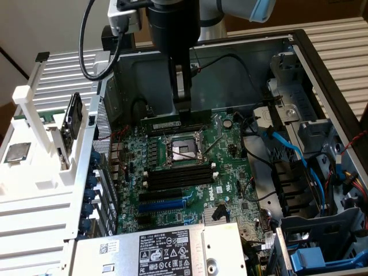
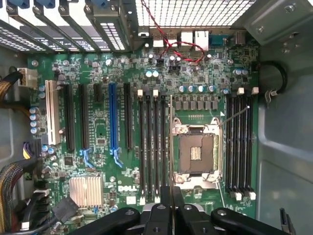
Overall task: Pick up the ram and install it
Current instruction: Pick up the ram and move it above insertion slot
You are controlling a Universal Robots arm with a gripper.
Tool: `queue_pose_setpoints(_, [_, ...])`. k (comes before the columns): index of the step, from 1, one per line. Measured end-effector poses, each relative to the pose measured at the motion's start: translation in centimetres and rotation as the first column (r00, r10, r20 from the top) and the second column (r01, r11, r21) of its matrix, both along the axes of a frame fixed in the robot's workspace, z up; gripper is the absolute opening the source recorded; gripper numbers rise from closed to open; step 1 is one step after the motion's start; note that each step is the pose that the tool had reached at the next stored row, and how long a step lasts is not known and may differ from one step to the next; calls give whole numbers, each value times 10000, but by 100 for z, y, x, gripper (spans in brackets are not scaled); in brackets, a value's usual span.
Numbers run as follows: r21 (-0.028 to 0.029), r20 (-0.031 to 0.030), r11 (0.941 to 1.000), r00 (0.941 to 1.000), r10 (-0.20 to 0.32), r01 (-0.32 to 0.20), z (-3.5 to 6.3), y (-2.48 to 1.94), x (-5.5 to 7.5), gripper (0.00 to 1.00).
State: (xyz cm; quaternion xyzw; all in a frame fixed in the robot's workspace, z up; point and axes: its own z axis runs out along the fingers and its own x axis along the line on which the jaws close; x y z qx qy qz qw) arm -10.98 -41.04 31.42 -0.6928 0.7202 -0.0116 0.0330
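The ram (image 1: 164, 122) is a narrow green stick with a white label, held level well above the board, over the gap between the near bank of black memory slots (image 1: 172, 130) and the open processor socket (image 1: 183, 150). My gripper (image 1: 183, 111) comes straight down from above and is shut on the ram's upper edge near its middle. From the wrist camera the ram (image 2: 170, 142) shows edge-on as a thin line running out from between my fingertips (image 2: 171, 196). There it lies between one bank of black slots (image 2: 152, 142) and the socket (image 2: 195, 152). It does not touch a slot.
A second bank of black slots (image 1: 178, 175) lies on the socket's far side. Blue cables and a drive cage (image 1: 299, 144) crowd the exterior view's right. A labelled power supply (image 1: 155, 253) sits in front, and a white rack (image 1: 34, 172) with a silver chip (image 1: 17, 152) stands at the left.
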Motion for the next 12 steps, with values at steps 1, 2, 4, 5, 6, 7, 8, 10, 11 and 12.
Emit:
queue_pose_setpoints(1, [-1,0,10000,10000,17,-17,-24,-17,1,12])
queue_pose_setpoints(2, [1,-2,10000,10000,30,-30,-34,-30,0,12])
queue_pose_setpoints(4, [26,-32,10000,10000,43,-43,-54,-43,1,12])
queue_pose_setpoints(5, [35,-59,10000,10000,53,-52,-65,-48,1,12])
queue_pose_setpoints(6, [43,-109,10000,9999,80,-79,-108,-62,9,12])
queue_pose_setpoints(7, [36,-111,9999,9999,94,-94,-132,-52,15,12])
queue_pose_setpoints(8, [10,-113,10000,9999,99,-98,-138,-34,16,12])
queue_pose_setpoints(10, [-36,-113,9999,9999,106,-106,-150,1,16,12])
queue_pose_setpoints(11, [-47,-120,9999,9999,113,-114,-158,5,16,12])
queue_pose_setpoints(12, [-93,-221,9998,9997,145,-147,-188,10,16,12])
